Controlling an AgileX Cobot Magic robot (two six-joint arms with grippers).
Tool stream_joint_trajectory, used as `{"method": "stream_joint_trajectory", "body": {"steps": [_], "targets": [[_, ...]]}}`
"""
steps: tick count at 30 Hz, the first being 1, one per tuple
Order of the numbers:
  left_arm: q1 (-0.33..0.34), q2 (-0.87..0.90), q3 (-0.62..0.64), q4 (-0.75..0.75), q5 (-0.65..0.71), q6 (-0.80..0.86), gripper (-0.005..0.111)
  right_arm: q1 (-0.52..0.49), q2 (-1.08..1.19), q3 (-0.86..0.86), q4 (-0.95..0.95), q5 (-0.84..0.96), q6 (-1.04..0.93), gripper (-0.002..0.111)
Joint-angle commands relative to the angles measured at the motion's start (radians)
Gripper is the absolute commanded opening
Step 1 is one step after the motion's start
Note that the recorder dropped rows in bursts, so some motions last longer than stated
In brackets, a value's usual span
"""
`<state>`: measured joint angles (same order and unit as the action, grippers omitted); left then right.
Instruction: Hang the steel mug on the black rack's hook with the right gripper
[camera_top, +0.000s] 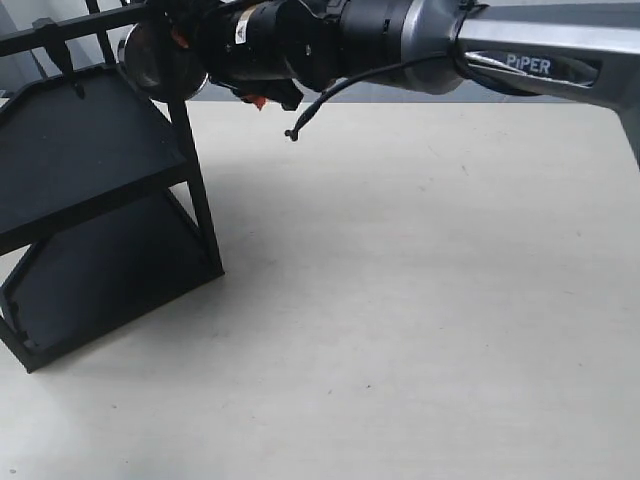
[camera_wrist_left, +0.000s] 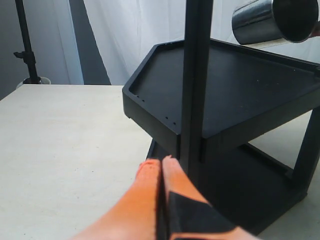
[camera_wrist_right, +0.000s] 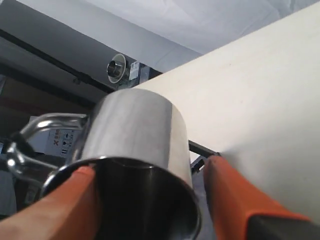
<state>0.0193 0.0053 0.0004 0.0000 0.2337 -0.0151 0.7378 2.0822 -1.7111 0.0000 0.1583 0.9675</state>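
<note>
Right gripper (camera_wrist_right: 150, 200): part open around the steel mug's rim, high beside the black rack (camera_top: 90, 200), far left.
Left gripper (camera_wrist_left: 161, 167): fingers together.

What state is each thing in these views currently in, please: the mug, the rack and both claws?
Steel mug: lying sideways in the air, held up by the rack's top bar, above the upper shelf.
Black rack: standing on the table, both shelves bare.
Right claw: part open, one finger inside the mug's rim and one outside.
Left claw: shut, empty, low beside a rack post.
</note>
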Motion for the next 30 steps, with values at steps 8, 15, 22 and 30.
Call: {"method": "stream_joint_trajectory", "body": {"steps": [8,15,22,30], "targets": [[-0.001,-0.005,0.0,-0.007,-0.003,-0.002,0.002,-0.004,-0.111,0.001,-0.108,0.134,-0.08,0.057],[-0.001,-0.005,0.0,-0.007,-0.003,-0.002,0.002,-0.004,-0.19,0.001,-0.246,0.305,-0.121,0.057],[-0.001,-0.005,0.0,-0.007,-0.003,-0.002,0.002,-0.004,-0.378,0.244,-0.492,0.327,-0.112,0.057],[-0.001,-0.005,0.0,-0.007,-0.003,-0.002,0.002,-0.004,-0.589,0.519,-0.626,0.327,-0.101,0.057]]}}
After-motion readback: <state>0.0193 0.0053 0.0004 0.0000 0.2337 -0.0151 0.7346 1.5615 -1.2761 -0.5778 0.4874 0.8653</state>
